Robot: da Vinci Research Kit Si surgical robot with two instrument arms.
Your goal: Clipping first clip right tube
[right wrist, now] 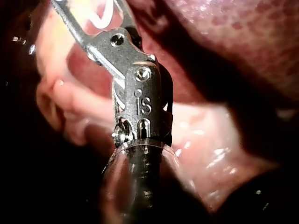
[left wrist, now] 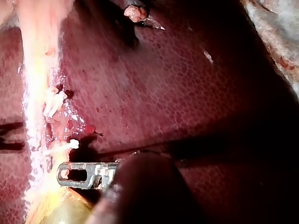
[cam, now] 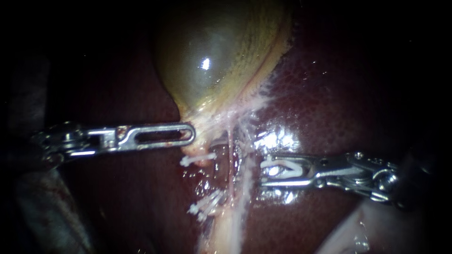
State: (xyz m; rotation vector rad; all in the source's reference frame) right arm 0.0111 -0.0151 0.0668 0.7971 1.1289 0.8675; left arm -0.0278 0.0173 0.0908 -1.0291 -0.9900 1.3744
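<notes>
The greenish gallbladder (cam: pixel 221 51) hangs over the dark red liver (cam: pixel 339 94). From the left, my left instrument (cam: pixel 190 135) has its slotted jaws shut on the pale tissue at the gallbladder's neck; the left wrist view shows the same grip (left wrist: pixel 63 173). Of the two pale tubes below the neck, only the right still runs down from it; the left is cut through. The left tube (cam: pixel 212 181) carries white clips (cam: pixel 197 159) (cam: pixel 205 204). The right tube (cam: pixel 246 181) is bare. My right instrument (cam: pixel 262 172) holds a white V-shaped clip (cam: pixel 280 168) in its spread jaws, with the tips just right of the right tube. The right wrist view shows that clip (right wrist: pixel 100 16).
A pale fold of tissue (cam: pixel 358 235) lies under my right instrument's shaft. Pale greyish material borders the left. In the left wrist view a small pale lump (left wrist: pixel 135 13) sits on the liver far ahead of the jaws.
</notes>
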